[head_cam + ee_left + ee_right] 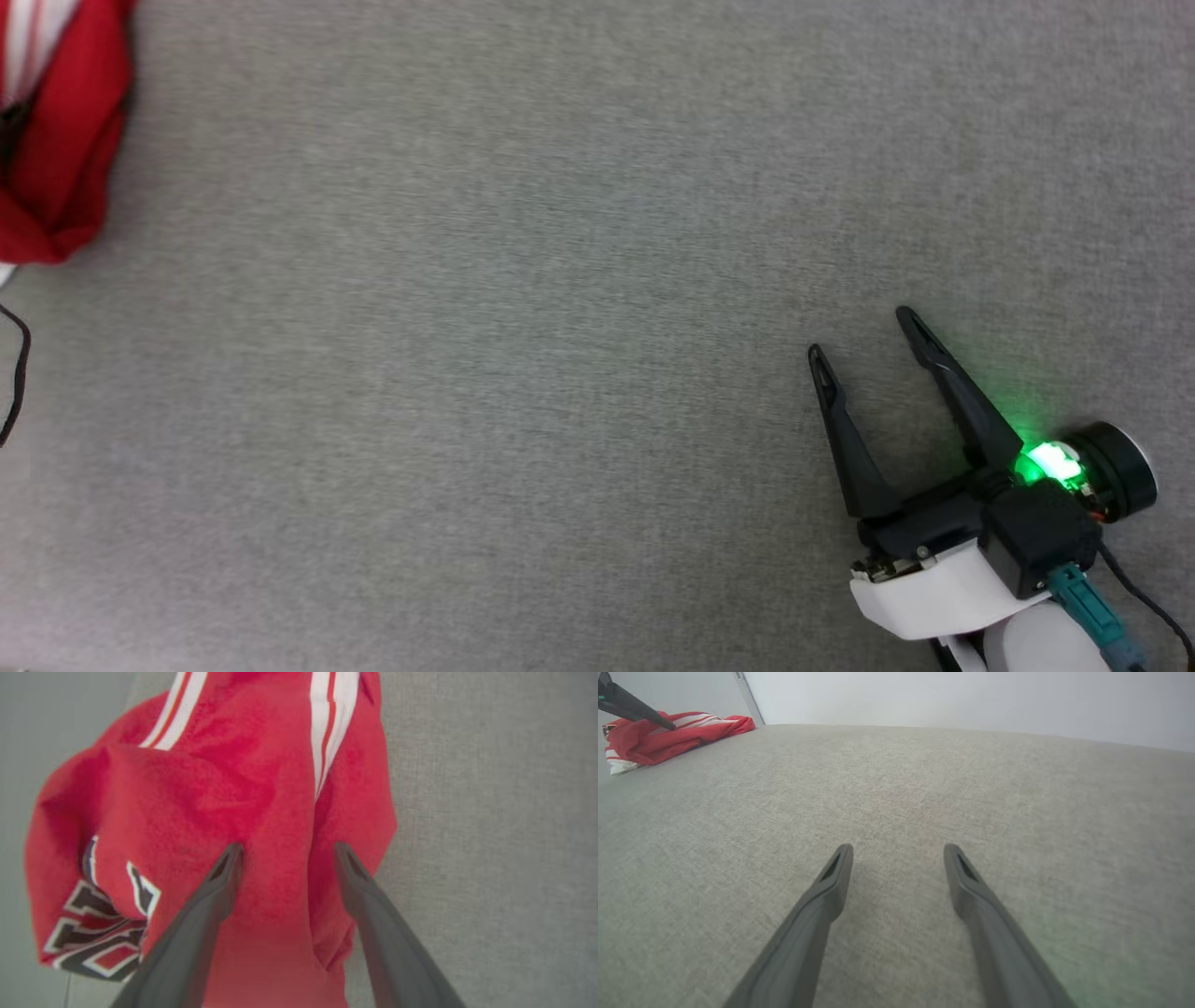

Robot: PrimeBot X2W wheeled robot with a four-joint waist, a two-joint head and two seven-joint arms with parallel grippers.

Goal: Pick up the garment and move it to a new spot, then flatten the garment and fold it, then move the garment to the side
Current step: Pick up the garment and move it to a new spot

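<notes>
The garment [56, 140], a crumpled red jersey with white stripes and black white-outlined lettering, lies bunched at the far left edge of the grey surface. Seen from the left wrist, the garment [224, 812] lies close under my left gripper [287, 851], whose fingers stand open over the red cloth with nothing pinched between them. My right gripper [864, 331] rests open at the lower right of the head view, far from the jersey. In the right wrist view, the right gripper [899, 851] is spread over bare fabric, with the garment [668, 737] at the far upper left.
A grey cloth-covered surface [560, 327] stretches between the jersey and my right gripper. A thin black cable [17, 373] hangs at the left edge. A pale wall [971, 700] rises behind the surface's far edge.
</notes>
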